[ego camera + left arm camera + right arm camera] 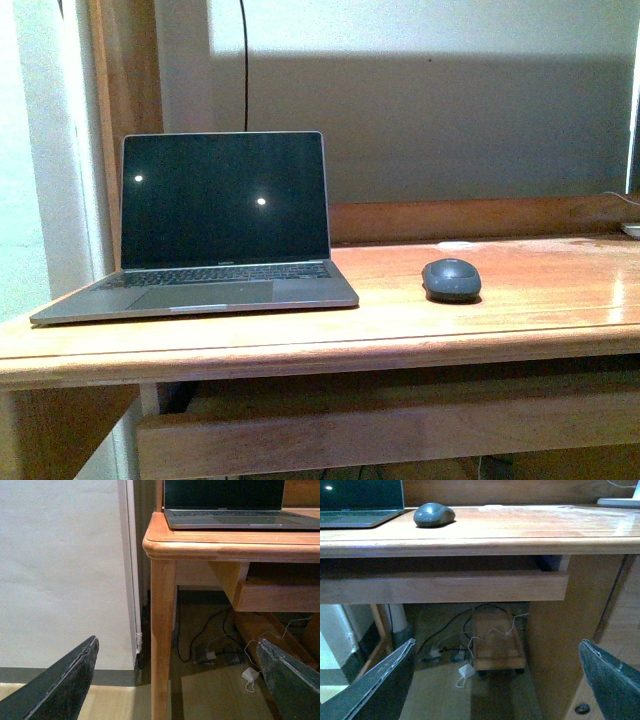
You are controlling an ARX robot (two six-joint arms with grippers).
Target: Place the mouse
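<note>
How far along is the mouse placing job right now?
It looks done: the mouse rests on the desk, right of the open laptop, apart from it. Nothing is in hand; the left gripper and right gripper hang open and empty below desk level. Little seems left.

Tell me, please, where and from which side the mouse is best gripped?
Probably from above, fingers closing across the narrow sides of the mouse. Its domed top is smooth and it lies flat on the desk, clear of the laptop, so both flanks look free.
</note>
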